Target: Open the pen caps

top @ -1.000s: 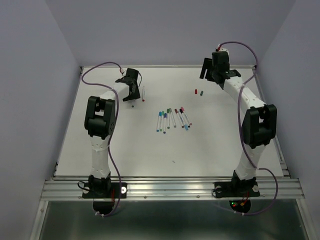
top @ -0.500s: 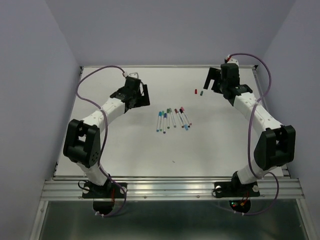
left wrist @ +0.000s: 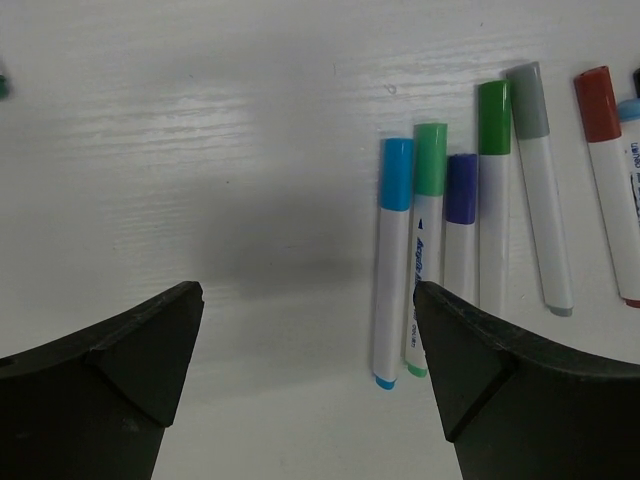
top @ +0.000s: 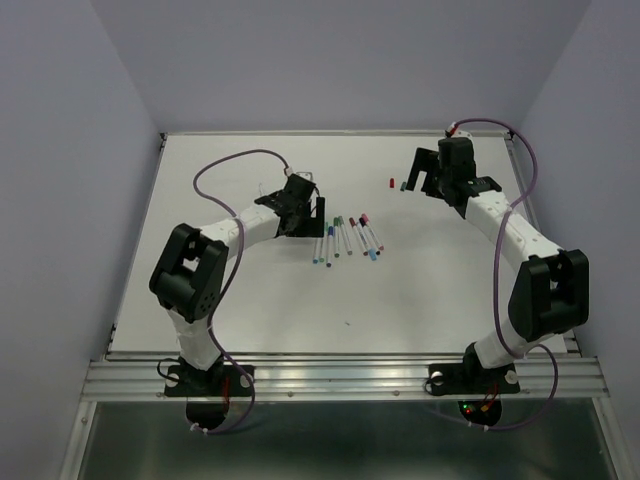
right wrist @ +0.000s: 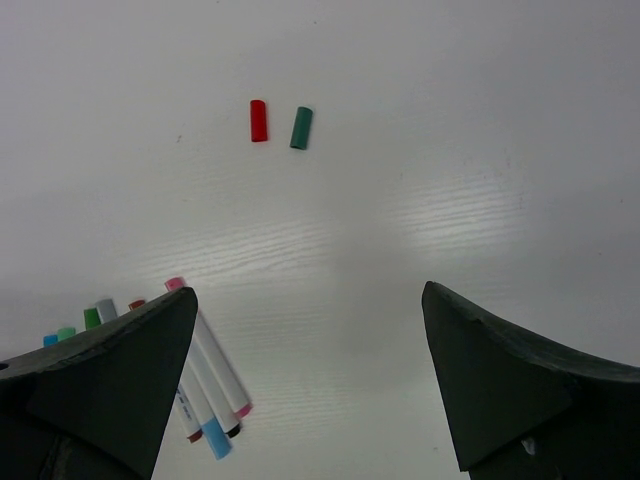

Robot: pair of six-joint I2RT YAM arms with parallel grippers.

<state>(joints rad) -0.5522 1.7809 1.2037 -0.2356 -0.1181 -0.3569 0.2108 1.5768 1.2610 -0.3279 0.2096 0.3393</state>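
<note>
Seen from above, the left arm (top: 240, 225) rises from its base at 7 o'clock and folds at an elbow near 8 o'clock. It then stretches toward 3 o'clock, putting the left gripper (top: 305, 213) just left of centre. Its jaws are spread wide, with nothing between them. The right arm (top: 505, 225) climbs from 5 o'clock, bends near 3 o'clock and reaches toward 11 o'clock. The right gripper (top: 415, 170) sits at 2 o'clock, jaws likewise spread and empty.
</note>
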